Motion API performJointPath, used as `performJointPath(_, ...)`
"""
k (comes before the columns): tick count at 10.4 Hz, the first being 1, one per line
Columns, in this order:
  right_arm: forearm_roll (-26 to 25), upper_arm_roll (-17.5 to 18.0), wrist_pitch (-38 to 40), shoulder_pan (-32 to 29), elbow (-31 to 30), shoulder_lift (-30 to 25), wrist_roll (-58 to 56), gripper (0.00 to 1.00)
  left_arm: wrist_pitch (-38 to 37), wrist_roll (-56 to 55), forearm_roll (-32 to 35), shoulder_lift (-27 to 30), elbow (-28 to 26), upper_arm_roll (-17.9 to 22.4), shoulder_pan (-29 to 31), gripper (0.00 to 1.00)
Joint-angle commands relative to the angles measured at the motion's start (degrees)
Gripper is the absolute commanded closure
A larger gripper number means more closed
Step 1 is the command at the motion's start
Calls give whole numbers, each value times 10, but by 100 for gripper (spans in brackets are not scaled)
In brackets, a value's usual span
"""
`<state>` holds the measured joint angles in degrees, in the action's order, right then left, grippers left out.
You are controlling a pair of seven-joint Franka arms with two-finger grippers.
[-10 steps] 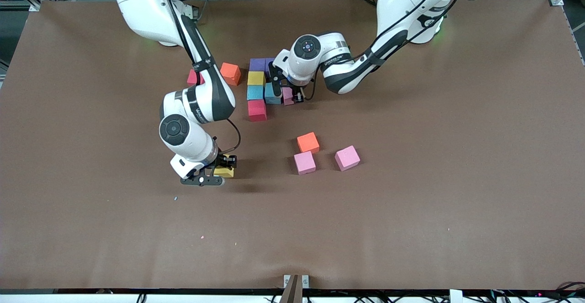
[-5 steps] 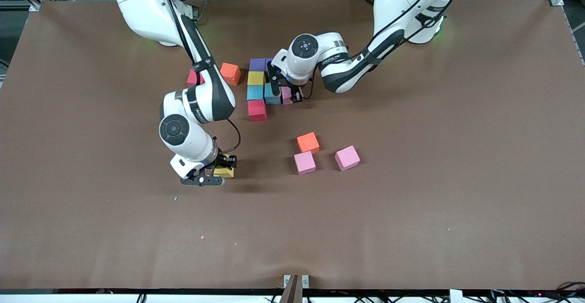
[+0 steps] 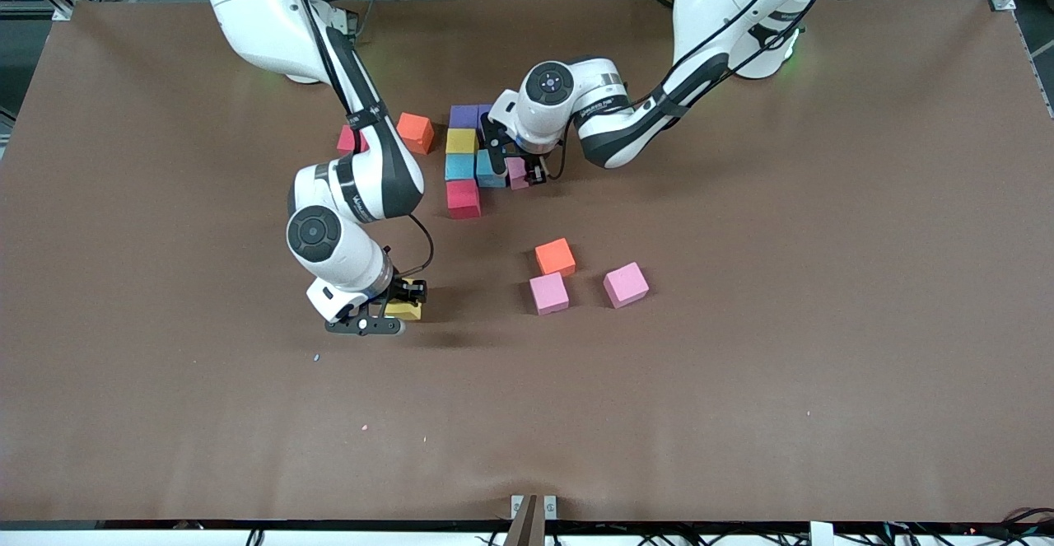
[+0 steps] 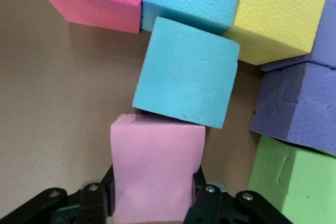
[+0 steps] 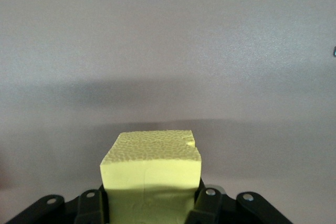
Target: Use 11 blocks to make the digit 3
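Note:
My left gripper (image 3: 522, 170) (image 4: 152, 195) is shut on a pink block (image 3: 517, 173) (image 4: 157, 161), whose edge touches a tilted blue block (image 3: 491, 169) (image 4: 186, 80) of the cluster. The cluster also has a purple block (image 3: 464, 116), a yellow one (image 3: 461, 142), a blue one (image 3: 459, 167) and a red one (image 3: 464, 198) in a column. A green block (image 4: 289, 182) shows only in the left wrist view. My right gripper (image 3: 399, 309) (image 5: 151, 203) is shut on a yellow block (image 3: 406, 310) (image 5: 151, 163), low over bare table.
Loose blocks lie about: an orange one (image 3: 415, 133) and a red one (image 3: 349, 140), partly hidden by the right arm, beside the cluster. Nearer the front camera are an orange block (image 3: 555, 257) and two pink ones (image 3: 549, 293) (image 3: 626, 284).
The left arm has edged the pink block slightly toward the blue block. The right arm and its yellow block have not moved.

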<state>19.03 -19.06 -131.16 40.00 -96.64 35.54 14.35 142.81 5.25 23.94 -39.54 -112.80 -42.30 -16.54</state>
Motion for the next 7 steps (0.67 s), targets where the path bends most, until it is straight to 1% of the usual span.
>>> performJointPath(1,-3,-1,-1,2,4,1,12,74,6,-20,14,-5,11,3,-12,100)
performJointPath(4,-3,-1,-1,2,4,1,12,74,6,-19,15,-8,12,3,-16,100)
performJointPath(6,-3,-1,-1,2,4,1,12,74,6,-18,20,-8,12,3,-16,92)
performJointPath(7,-3,-1,-1,2,4,1,12,74,6,-13,21,-8,13,4,-17,91)
